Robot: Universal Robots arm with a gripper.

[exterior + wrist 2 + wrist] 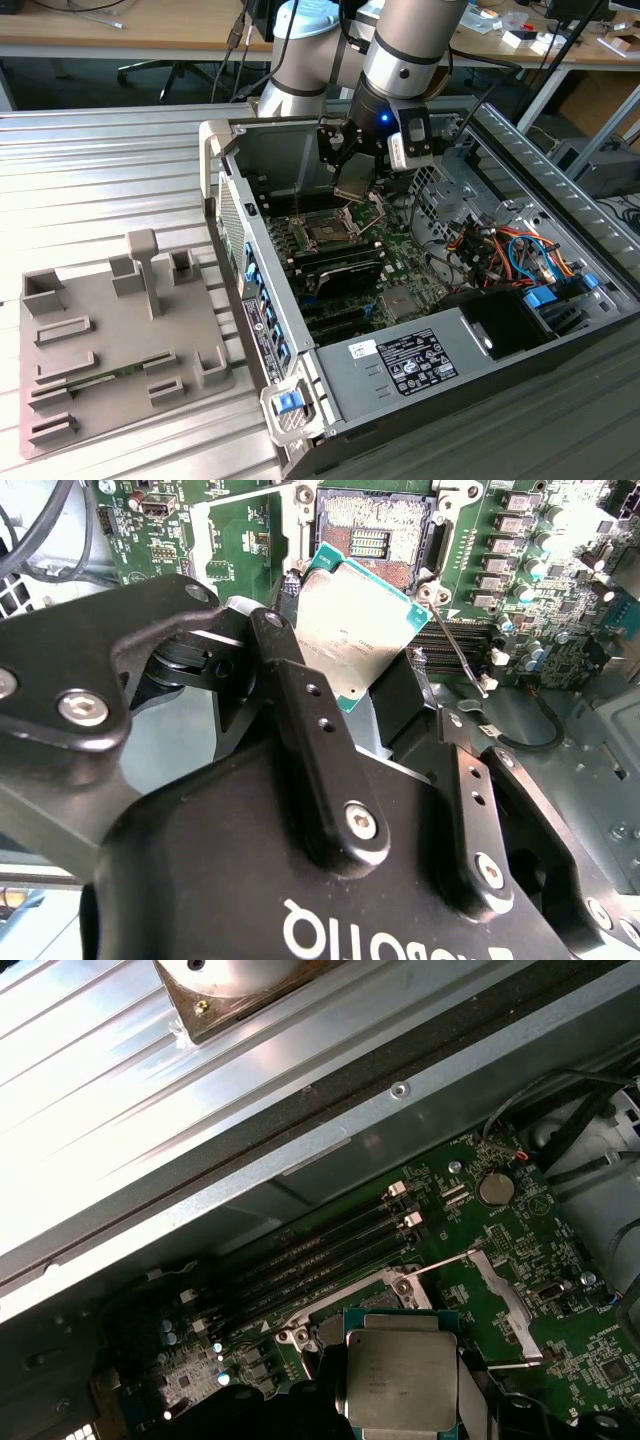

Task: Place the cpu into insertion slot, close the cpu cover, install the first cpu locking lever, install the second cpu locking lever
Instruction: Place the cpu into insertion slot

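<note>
The cpu (355,630), a thin square chip with a dull silver face and a green edge, hangs tilted between my gripper's black fingers (300,710). My gripper (352,172) is shut on it inside the open computer case. The insertion slot (325,232), a dark square socket on the green board, lies just below and lies bare; it also shows in both wrist views (372,535) (385,1295). The cpu (400,1380) hovers above and behind the socket without touching it. The cpu cover (505,1305) stands swung open beside the socket. A thin wire locking lever (455,650) sticks up, unlatched.
Case walls (235,200) ring the board closely. Long black card slots (340,270) and a flat grey heatsink (405,300) lie in front of the socket. Orange and blue cables (500,250) bunch at the exterior view's right. A grey fixture tray (110,340) sits outside the case.
</note>
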